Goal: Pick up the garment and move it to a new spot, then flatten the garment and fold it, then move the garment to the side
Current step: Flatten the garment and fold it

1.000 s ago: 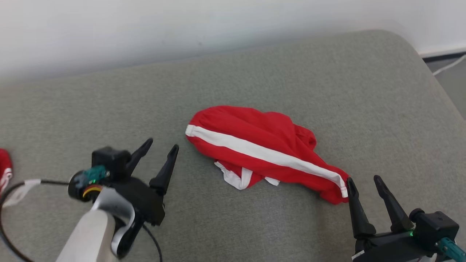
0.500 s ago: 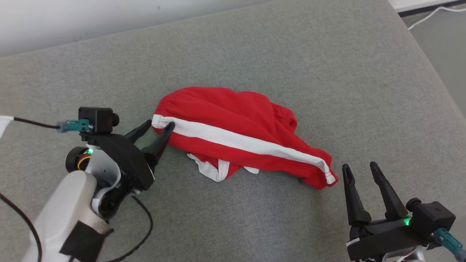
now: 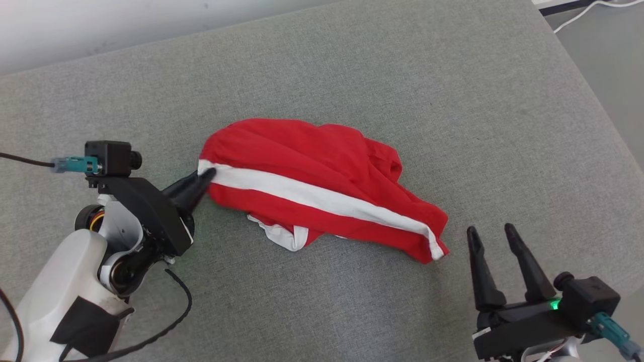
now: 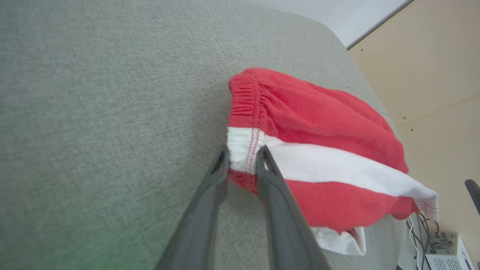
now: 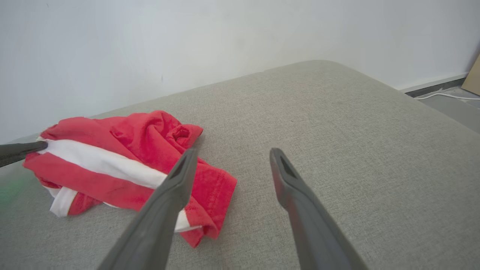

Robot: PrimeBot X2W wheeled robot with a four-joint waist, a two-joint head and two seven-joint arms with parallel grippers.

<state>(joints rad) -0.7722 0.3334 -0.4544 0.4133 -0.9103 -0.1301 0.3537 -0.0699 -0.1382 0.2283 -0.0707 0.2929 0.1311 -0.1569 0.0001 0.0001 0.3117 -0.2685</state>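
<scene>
L fingers: clamped on garment at elastic waistband edge; white stripe end pinched btwn tips.
L gripper: low over cushion, angled in at garment's left end.
R fingers: apart, nothing btwn them.
R gripper: just beside garment's hem corner, not touching; tips point away from robot.
garment posn: crumpled heap, red w/ white side stripe, lying mid-cushion; white trim showing under near edge.
bkgd: white wall behind cushion.
</scene>
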